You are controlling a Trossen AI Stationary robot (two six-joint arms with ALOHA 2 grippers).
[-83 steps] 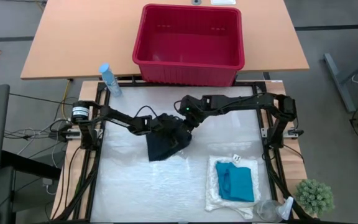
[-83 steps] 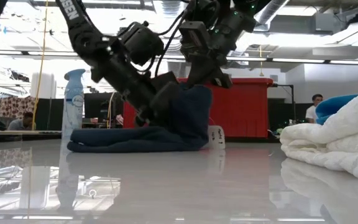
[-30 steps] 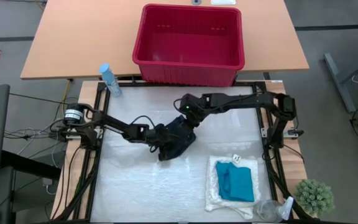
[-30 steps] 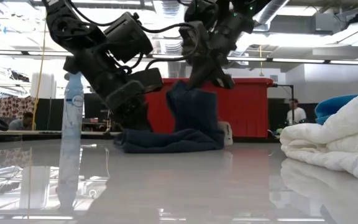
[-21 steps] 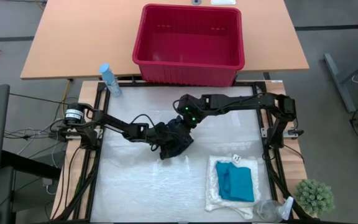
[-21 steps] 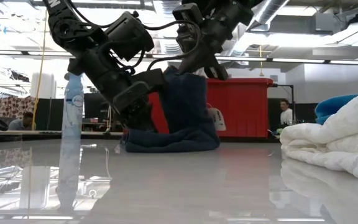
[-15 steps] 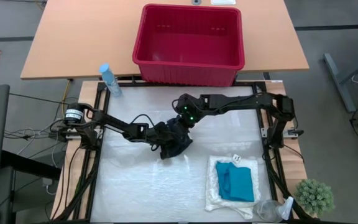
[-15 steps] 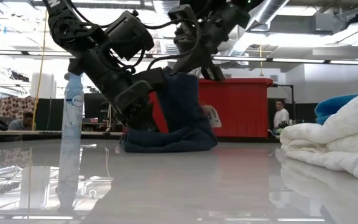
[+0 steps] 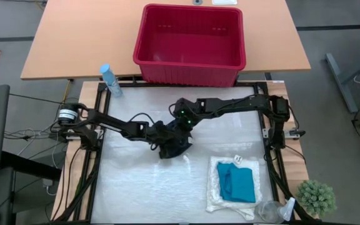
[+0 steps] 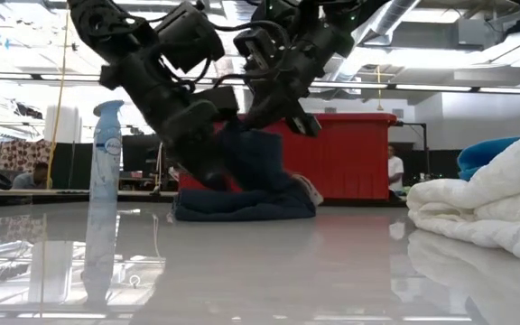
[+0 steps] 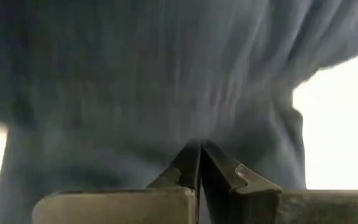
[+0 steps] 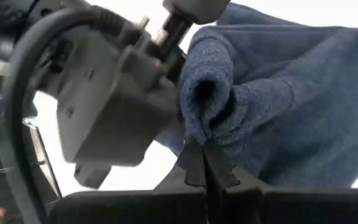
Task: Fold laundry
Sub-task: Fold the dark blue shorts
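Navy garment, turquoise garment on cream cloth, red basket.

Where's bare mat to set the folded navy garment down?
Free: the mat's near-left stretch, left of the cream lacy cloth. Crowded: centre, where left gripper and right gripper pinch the dark navy garment.

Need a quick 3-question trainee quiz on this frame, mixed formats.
1. True or false: both grippers have their jaws shut on the dark navy garment.
2. What lies on top of the cream-white cloth? A) blue spray bottle B) turquoise garment C) red basket
3. Fill in: the red basket sits on the ___ table behind the work surface.

Key: 1 true; left gripper, right gripper. 2 B, turquoise garment. 3 wooden.
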